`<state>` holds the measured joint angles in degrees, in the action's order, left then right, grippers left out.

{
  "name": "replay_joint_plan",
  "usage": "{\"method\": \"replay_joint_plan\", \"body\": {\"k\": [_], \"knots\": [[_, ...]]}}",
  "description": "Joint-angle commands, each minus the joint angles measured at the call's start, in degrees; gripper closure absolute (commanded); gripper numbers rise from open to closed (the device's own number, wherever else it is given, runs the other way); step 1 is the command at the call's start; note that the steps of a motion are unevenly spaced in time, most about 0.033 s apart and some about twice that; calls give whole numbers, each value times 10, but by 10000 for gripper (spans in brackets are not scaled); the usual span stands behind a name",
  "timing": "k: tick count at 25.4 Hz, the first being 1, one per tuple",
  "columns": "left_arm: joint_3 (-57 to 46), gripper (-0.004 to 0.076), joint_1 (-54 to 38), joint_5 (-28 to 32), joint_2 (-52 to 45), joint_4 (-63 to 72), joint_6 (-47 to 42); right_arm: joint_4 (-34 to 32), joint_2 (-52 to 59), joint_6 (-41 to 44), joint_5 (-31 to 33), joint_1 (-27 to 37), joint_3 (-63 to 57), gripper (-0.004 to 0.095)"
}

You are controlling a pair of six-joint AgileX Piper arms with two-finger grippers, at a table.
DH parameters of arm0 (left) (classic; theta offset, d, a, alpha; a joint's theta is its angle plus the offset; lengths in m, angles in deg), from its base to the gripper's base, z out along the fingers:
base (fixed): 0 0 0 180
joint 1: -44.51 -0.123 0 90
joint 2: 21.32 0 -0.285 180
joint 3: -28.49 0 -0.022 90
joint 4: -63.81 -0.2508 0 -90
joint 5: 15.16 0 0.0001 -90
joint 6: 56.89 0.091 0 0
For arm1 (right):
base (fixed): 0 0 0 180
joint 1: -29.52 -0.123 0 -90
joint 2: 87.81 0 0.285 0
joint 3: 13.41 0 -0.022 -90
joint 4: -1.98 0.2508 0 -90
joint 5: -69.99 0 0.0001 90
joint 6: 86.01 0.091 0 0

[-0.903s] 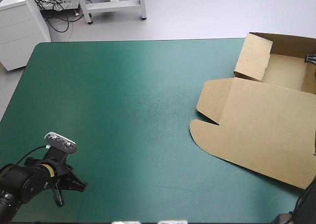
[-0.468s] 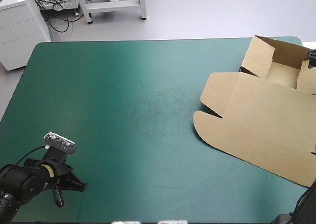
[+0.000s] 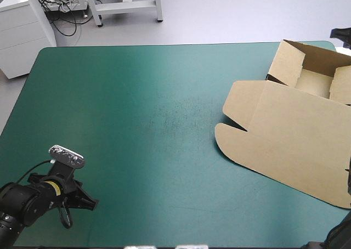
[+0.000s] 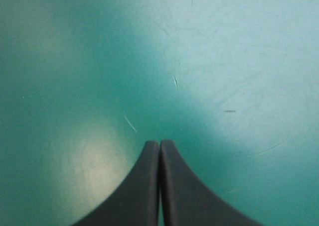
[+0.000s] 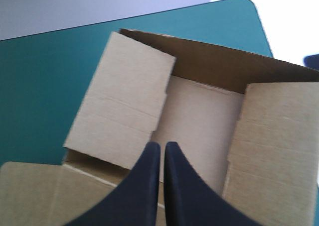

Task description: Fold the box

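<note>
The brown box (image 3: 290, 131) is lying at the right of the high view on the teal-green desk (image 3: 137, 106), with its tray walls standing at the upper right and its lid flat. The right end effector (image 5: 162, 146) is hovering over the tray, closed and empty. The left end effector (image 4: 159, 144) is sitting at the lower left, also closed on nothing.

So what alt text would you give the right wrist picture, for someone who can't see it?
A brown box with raised walls, open like a tray, sits near a corner of the teal-green cover. The right claw, its two black fingers shut, points into it.
</note>
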<state>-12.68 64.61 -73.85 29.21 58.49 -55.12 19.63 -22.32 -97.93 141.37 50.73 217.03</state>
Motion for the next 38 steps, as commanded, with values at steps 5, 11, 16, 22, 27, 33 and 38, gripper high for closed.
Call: {"method": "replay_joint_plan", "body": {"k": [5, 11, 16, 22, 27, 33, 38], "knots": [[13, 756, 1, 54, 0, 1, -4, 3, 73, -16, 0, -107, -33, 916], [13, 756, 1, 82, 0, 1, -4, -48, 121, -27, 0, -199, -154, 916], [13, 756, 1, 83, 0, 1, -4, -56, 179, -31, -14, -254, -281, 916], [11, 756, 1, 83, 0, 16, -4, -55, 295, -31, -100, -307, -484, 916], [-15, 756, 1, 97, -13, 20, -4, -41, 416, -31, -158, -317, -654, 916], [-73, 756, 1, 125, -48, 46, -4, -40, 601, -31, -201, -317, -857, 916], [-74, 756, 1, 108, -65, 67, -1, -40, 715, -47, -205, -317, -928, 916]]}}
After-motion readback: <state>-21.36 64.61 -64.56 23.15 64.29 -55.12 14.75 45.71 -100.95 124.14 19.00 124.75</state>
